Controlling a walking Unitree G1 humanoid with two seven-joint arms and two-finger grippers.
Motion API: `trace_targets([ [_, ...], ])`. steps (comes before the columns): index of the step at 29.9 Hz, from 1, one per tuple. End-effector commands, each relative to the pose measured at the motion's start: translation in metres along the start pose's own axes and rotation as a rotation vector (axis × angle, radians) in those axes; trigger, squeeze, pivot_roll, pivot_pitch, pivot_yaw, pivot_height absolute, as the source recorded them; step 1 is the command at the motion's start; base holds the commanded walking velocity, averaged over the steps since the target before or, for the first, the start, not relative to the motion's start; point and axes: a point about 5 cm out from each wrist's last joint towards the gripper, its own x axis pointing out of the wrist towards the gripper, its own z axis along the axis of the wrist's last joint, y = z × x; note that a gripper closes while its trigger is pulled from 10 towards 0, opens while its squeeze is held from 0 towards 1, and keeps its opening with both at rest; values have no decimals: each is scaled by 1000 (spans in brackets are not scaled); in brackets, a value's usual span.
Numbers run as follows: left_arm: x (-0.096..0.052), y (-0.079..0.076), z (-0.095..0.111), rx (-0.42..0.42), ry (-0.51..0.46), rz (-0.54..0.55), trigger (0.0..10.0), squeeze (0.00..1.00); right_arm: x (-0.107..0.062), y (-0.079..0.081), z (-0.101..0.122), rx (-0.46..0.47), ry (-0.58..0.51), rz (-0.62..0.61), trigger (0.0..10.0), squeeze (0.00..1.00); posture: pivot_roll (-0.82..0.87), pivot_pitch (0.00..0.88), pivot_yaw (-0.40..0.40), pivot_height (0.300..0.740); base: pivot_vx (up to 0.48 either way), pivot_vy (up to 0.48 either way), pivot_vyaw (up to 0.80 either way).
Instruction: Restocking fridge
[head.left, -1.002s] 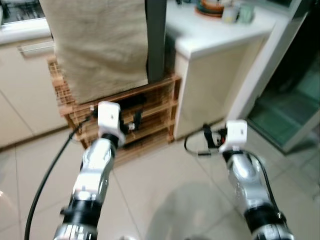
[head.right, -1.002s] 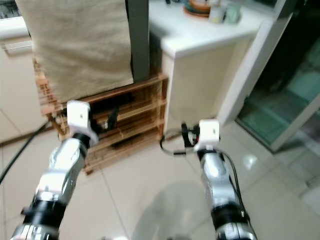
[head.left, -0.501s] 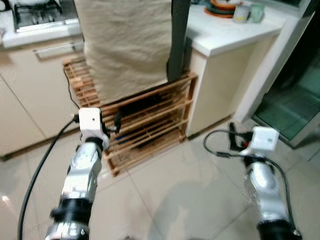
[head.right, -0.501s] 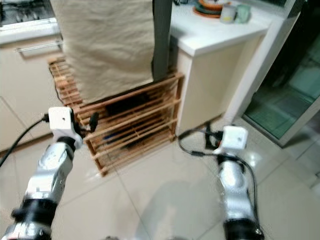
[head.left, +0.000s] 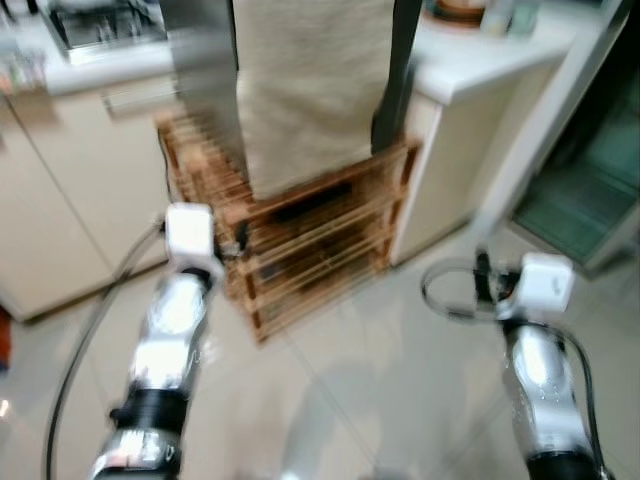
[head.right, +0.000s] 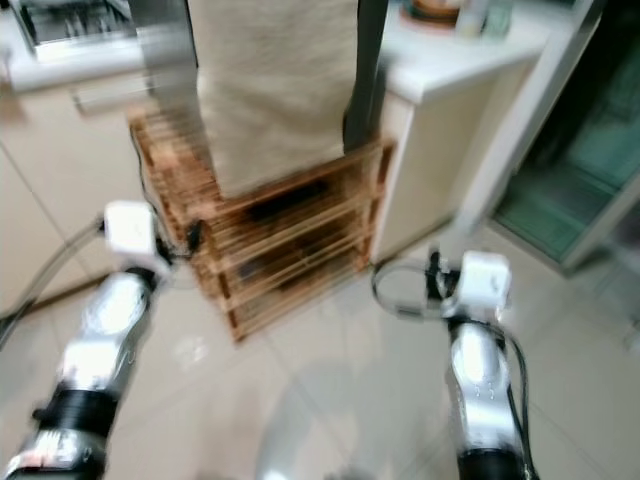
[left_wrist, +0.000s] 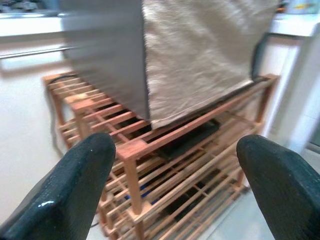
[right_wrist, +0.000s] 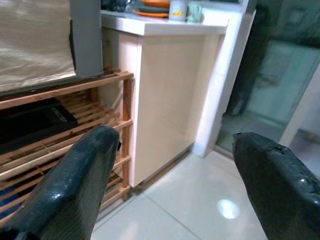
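Facing left claw (left_wrist: 172, 185): cloth-draped fridge (left_wrist: 200, 55) on rack (left_wrist: 170, 150)

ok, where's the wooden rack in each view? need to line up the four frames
Left eye view: wooden rack, centre, under the beige cloth.
Right eye view: centre-left.
Left wrist view: between the two open fingers.
Right wrist view: at the edge, beside the white counter.
Shared landmark: the beige cloth draped over the fridge on the rack.

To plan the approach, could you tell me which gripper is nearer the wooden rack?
The left gripper, held right before the wooden rack; the right gripper faces the white counter cabinet beside it.
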Motion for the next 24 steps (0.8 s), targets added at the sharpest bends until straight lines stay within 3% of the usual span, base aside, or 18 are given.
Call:
trace_targets([
  [1,0,6,4,28,-17,14,10000,0,6,9,8,3,-33,37,10000,0,-111,0,-18,740,0,480,0],
  [4,-1,6,4,50,-26,18,10000,0,8,13,10,0,-34,49,10000,0,-110,0,-19,740,0,480,0],
  [8,-1,9,9,96,-59,19,10000,0,11,13,13,-1,-44,49,10000,0,-107,0,-28,740,0,0,0],
  [10,-1,8,13,55,-86,0,10000,0,12,13,13,-1,-45,50,10000,0,-107,0,-28,740,0,0,0],
  [13,-2,4,28,-15,-166,-27,10000,0,17,15,17,14,-54,60,10000,0,-101,0,-35,740,441,0,0],
  [15,-3,3,31,-15,-183,-26,10000,0,18,16,16,24,-52,60,10000,0,-93,0,-36,740,442,0,0],
  [19,-4,11,44,-9,-232,12,10000,0,24,36,11,70,-14,101,10000,0,-54,0,-56,740,442,0,0],
  [24,-4,7,49,-16,-251,6,10000,0,29,41,16,62,-28,122,10000,0,-50,0,-46,740,443,0,0],
])
